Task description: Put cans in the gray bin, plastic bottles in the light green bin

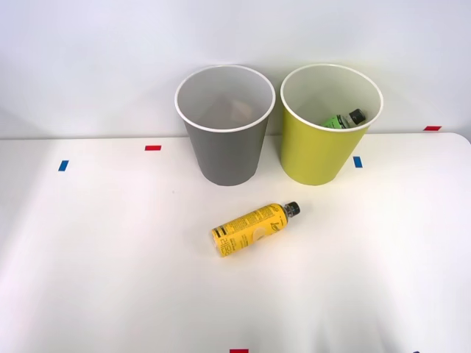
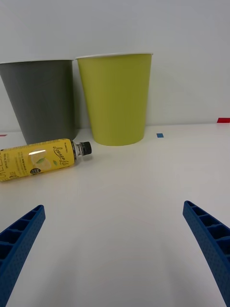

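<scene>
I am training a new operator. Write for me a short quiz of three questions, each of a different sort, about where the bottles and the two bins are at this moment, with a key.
1. True or false: the yellow bottle stands upright on the table.
2. Multiple choice: the green bottle is (A) inside the gray bin, (B) inside the light green bin, (C) lying on the table.
3. Fill in: the fingers of the right gripper are ____, with nothing between them.

Key:
1. False; it lies on its side in front of the bins, black cap toward the light green bin.
2. B
3. open
</scene>
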